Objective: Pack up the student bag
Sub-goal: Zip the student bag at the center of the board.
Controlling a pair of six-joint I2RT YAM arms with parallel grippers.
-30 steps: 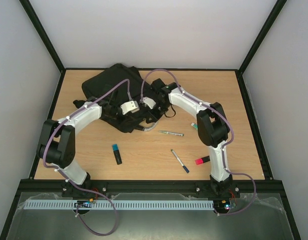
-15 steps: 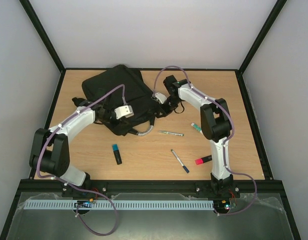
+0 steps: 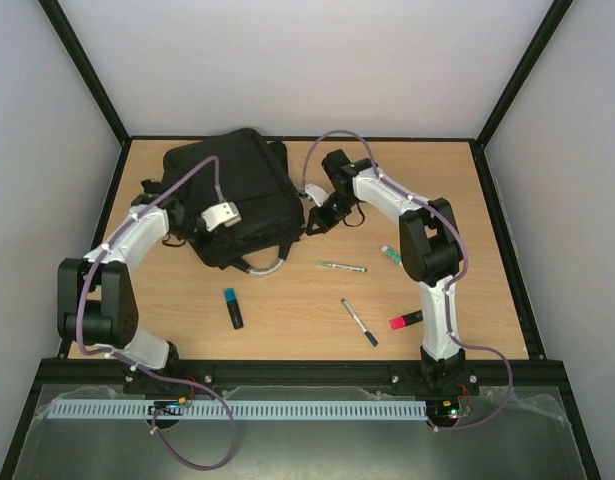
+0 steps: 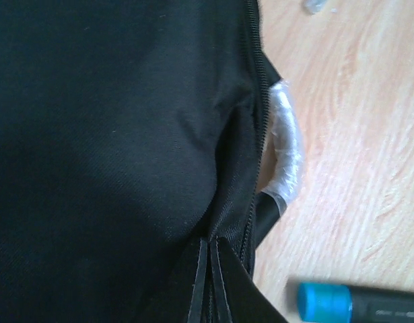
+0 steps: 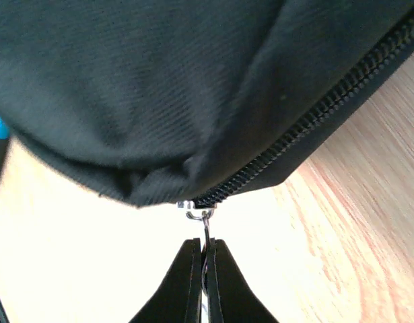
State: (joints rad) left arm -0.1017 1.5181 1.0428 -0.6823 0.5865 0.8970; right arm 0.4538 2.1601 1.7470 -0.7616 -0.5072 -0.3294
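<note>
**Both arms grip the bag at the far end of the counter**

The large black soft fabric student bag (image 3: 237,190) lies flat in the upper left of centre of the overhead view, on the pale wooden counter (image 3: 457,200). Its translucent grey loop handle (image 3: 263,266) curls out from its lower edge.

The left arm (image 3: 137,232) reaches up from the lower left, and its wrist rests over the bag's left part. In the left wrist view its jaws are pressed together at the bottom centre, pinching a fold of the bag's black cloth just beside the zip line (image 4: 250,202). The handle (image 4: 286,155) shows to the right of them. The blue cap of a marker pokes in at the lower right corner.

The right arm (image 3: 387,198) bends in from the right to the bag's right edge. In the right wrist view its jaws are closed on the small metal zip pull (image 5: 201,217), which hangs from the end of the black toothed zip (image 5: 314,121) at the bag's corner.

Loose on the counter, well apart from the bag:
- a black marker with a blue cap (image 3: 233,308), below the bag
- a slim silver pen (image 3: 341,267), at centre
- a white pen with a dark blue end (image 3: 359,322), below that
- a pink highlighter (image 3: 404,321), near the right arm's lower link
- a small green and white piece (image 3: 388,253), too small to identify
</note>
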